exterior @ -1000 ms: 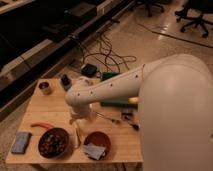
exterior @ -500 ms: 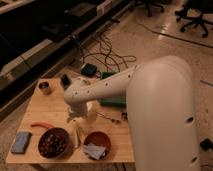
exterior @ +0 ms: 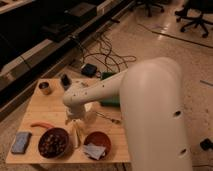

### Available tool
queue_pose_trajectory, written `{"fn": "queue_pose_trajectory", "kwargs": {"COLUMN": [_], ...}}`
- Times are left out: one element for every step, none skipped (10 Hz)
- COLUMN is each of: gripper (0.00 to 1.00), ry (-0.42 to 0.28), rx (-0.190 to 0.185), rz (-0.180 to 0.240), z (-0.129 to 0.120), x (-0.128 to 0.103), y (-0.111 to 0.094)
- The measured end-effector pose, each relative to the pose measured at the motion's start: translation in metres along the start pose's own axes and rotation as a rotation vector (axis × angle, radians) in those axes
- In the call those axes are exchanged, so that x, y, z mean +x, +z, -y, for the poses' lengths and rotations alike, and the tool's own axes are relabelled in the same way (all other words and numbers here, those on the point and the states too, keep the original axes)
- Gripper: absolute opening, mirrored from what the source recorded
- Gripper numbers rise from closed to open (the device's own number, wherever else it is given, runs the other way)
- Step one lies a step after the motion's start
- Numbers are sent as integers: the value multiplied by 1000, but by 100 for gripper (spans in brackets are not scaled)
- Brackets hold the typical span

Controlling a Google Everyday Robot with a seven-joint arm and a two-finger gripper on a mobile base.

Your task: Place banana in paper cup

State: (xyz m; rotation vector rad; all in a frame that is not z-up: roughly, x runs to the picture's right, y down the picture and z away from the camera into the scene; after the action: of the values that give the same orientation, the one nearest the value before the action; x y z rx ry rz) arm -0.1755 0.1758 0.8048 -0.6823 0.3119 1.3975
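The gripper (exterior: 75, 119) points straight down over the front middle of the table, its two fingers spread apart and nothing clamped between them. Just below its tips lies the banana (exterior: 78, 132), a slim, pale yellow, nearly straight stick. It lies on the wood and runs toward the table's front edge, in the gap between two bowls. Whether the fingertips touch its far end cannot be told.

Just left of the banana sits a round dark bowl (exterior: 54, 143) filled with small dark brownish lumps. Just to its right is a round reddish-brown bowl (exterior: 98, 140) with a glossy inside, holding a crumpled pale grey wrapper (exterior: 94, 150).

Above the gripper the wrist swells into a smooth, rounded white arm (exterior: 145, 100). The arm has a matte shell dotted with small dark holes, and it crosses the table from the right. It covers the table's middle, and the paper cup shows only partly.

The table (exterior: 37, 107) is a light wooden rectangle. Further left on it lie a tapered orange-red carrot-like piece (exterior: 41, 125) and a flat blue-grey rectangular pad (exterior: 21, 142). At the back edge stand a small shiny metal tin (exterior: 45, 88) and a small dark jar (exterior: 65, 80). A flat green slab (exterior: 106, 103) shows behind the arm. Black cables (exterior: 107, 54) loop over the speckled floor beyond.
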Motion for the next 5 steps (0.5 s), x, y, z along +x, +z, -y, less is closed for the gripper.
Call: {"fn": "queue_pose_trajectory", "kwargs": {"gripper": [65, 65, 65, 65, 65], "ry": [-3, -4, -3, -4, -4], "rx": [0, 1, 4, 11, 17], "rz": [-6, -11, -18, -29, -40], "z": [-2, -2, -2, -1, 0], "x": [1, 2, 2, 5, 6], "y": [4, 7, 11, 17, 23]}}
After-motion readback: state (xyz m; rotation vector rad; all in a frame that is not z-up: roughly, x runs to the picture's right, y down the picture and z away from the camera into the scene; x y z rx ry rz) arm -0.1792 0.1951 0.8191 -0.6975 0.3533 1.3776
